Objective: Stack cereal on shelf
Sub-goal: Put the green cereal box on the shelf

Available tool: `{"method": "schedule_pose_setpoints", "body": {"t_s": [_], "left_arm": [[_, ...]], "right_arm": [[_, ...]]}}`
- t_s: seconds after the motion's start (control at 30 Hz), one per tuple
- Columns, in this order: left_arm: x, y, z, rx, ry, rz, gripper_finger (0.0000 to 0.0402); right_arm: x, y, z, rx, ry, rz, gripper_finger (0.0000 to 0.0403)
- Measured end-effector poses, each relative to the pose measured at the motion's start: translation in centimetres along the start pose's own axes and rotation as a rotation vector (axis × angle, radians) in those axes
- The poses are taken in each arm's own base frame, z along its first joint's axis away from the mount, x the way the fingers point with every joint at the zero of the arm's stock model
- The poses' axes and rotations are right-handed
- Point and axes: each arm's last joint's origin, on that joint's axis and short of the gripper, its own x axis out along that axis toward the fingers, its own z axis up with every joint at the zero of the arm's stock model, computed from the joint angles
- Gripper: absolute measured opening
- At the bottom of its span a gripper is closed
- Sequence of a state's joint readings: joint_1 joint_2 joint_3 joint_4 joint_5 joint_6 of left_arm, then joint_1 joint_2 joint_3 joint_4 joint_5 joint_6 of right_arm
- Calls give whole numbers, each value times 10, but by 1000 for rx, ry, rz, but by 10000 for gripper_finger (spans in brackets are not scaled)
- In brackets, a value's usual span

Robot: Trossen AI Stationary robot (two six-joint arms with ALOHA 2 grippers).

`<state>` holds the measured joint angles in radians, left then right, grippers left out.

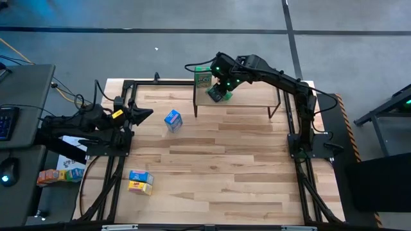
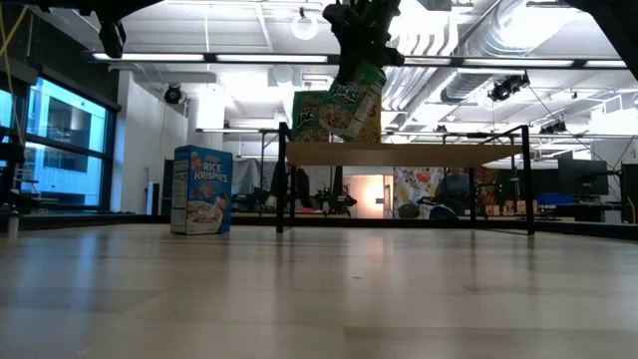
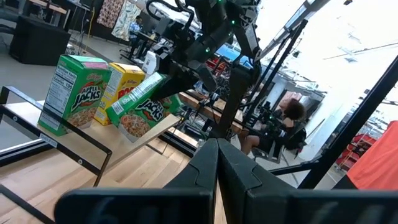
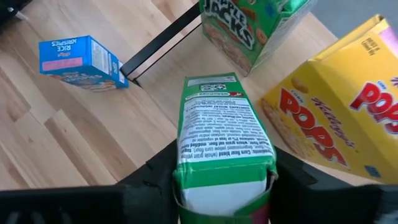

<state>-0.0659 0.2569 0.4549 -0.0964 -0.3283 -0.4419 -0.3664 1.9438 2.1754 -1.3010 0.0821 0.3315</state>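
Right gripper (image 4: 225, 186) clamped on glossy green cardboard Apple Jacks box (image 4: 221, 140), tilted above light-wood shelf (image 1: 247, 97) w/ thin black legs. Left gripper (image 1: 142, 114) closed, empty, at table's left edge.

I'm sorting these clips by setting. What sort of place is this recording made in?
Most likely a robotics lab or open workshop, not a home or shop. The wood table sits in a black frame on a grey floor, exposed ducts and strip lights run overhead, and a person sits at cluttered benches behind.
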Motion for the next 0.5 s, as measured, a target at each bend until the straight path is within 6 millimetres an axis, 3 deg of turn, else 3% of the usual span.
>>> {"method": "schedule_pose_setpoints", "body": {"t_s": [0.5], "left_arm": [[0,1,-2,8,20,10,0]], "right_arm": [[-1,3,10,12,-107,17,197]]}}
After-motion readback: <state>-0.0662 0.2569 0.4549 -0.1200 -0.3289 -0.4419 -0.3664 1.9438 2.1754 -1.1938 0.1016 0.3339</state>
